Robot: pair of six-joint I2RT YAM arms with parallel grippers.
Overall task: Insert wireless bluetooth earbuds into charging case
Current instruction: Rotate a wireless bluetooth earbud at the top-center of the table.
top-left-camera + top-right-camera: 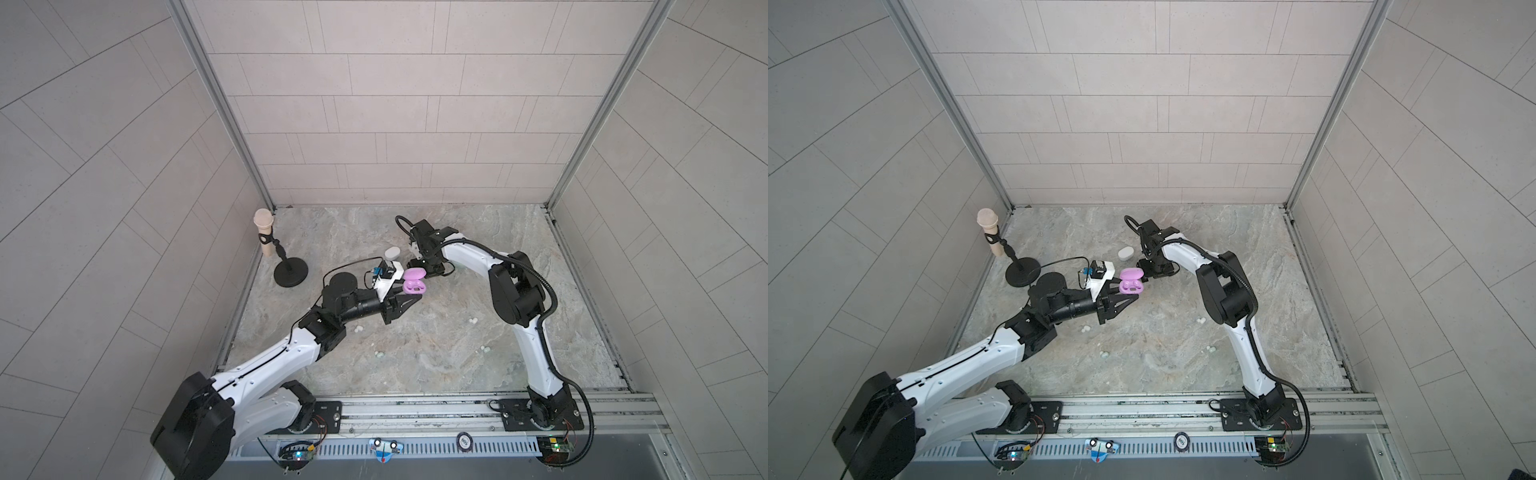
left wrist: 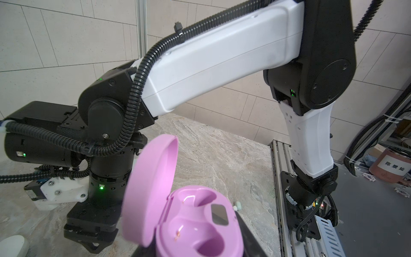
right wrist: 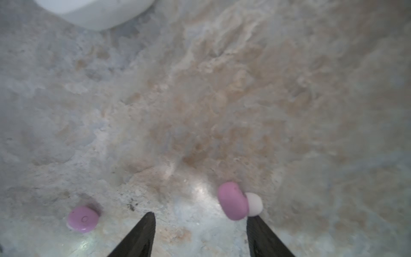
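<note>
Only the right wrist view shows the lilac earbuds (image 3: pixel 83 219) (image 3: pixel 232 201).

The left arm (image 1: pixel 270 370) and the right arm (image 1: pixel 532 357) have smooth white shells and round black joints. A bumpy black hose (image 2: pixel 135 93) runs along the right arm. Tiny green lights (image 2: pixel 101 187) glow on it.
</note>
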